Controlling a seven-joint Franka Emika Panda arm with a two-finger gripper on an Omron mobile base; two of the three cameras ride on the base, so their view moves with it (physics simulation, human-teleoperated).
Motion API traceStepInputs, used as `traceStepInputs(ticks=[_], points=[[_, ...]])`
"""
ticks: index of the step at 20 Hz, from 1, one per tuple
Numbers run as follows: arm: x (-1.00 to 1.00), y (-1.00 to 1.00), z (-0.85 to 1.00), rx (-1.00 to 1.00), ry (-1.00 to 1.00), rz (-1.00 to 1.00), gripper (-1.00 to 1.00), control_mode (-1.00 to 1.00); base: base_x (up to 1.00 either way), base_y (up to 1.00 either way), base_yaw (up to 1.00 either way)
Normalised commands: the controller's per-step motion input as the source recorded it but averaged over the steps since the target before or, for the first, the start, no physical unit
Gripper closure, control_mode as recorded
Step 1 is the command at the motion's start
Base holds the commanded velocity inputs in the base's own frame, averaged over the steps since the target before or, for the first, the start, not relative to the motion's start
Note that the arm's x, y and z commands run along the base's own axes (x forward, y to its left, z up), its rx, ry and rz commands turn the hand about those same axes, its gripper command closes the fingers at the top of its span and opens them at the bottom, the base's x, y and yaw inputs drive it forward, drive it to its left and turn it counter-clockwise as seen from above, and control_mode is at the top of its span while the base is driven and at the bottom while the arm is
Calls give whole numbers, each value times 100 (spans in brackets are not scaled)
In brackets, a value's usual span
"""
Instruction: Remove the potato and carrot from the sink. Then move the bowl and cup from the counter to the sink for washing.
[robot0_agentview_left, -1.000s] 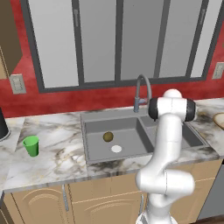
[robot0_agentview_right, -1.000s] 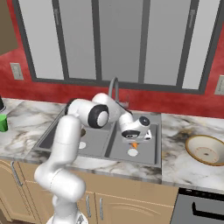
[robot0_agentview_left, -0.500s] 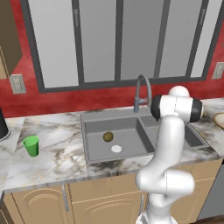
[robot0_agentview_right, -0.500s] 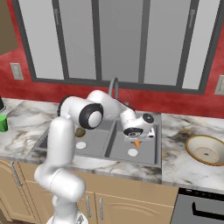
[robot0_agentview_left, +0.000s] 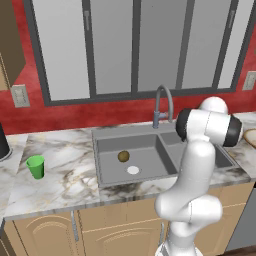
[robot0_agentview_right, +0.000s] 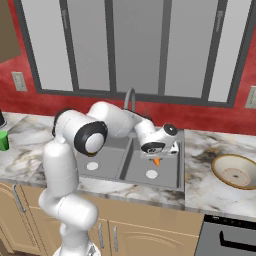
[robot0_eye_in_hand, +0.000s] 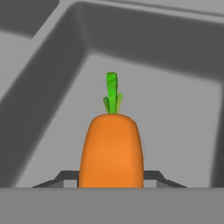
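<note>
My gripper (robot0_agentview_right: 157, 156) hangs over the right basin of the grey sink (robot0_agentview_right: 150, 186) and is shut on the orange carrot (robot0_agentview_right: 156, 161). In the hand view the carrot (robot0_eye_in_hand: 111, 148) fills the space between the two fingertips of the gripper (robot0_eye_in_hand: 111, 178), its green top pointing away, with the basin floor below. The olive-brown potato (robot0_agentview_left: 123, 156) lies in the left basin of the sink (robot0_agentview_left: 102, 184). The green cup (robot0_agentview_left: 35, 166) stands on the marble counter (robot0_agentview_left: 65, 180) at the left. The tan bowl (robot0_agentview_right: 235, 171) rests on the counter (robot0_agentview_right: 200, 165) to the right of the sink.
A curved grey faucet (robot0_agentview_left: 162, 102) rises behind the divider between the basins. White drain discs (robot0_agentview_left: 133, 170) (robot0_agentview_right: 151, 174) lie in the basins. A red wall and windows close off the back. A dark appliance front (robot0_agentview_right: 227, 240) is under the bowl.
The carrot has come up off the basin floor in my gripper. The arm's elbow has swung and risen; the gripper stays over the right basin.
</note>
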Motion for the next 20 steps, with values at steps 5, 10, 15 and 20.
traceStepInputs(ticks=[5, 10, 15, 20], points=[[-41, 2, 52, 0, 0, 0, 100, -100, 0, 0, 0], [-42, 10, 47, 0, 0, 0, 100, -100, 0, 0, 0], [-39, 23, 43, -4, 0, -5, 100, -100, 0, 0, 0], [-39, 25, 38, -7, 0, -7, 100, -100, 0, 0, 0]])
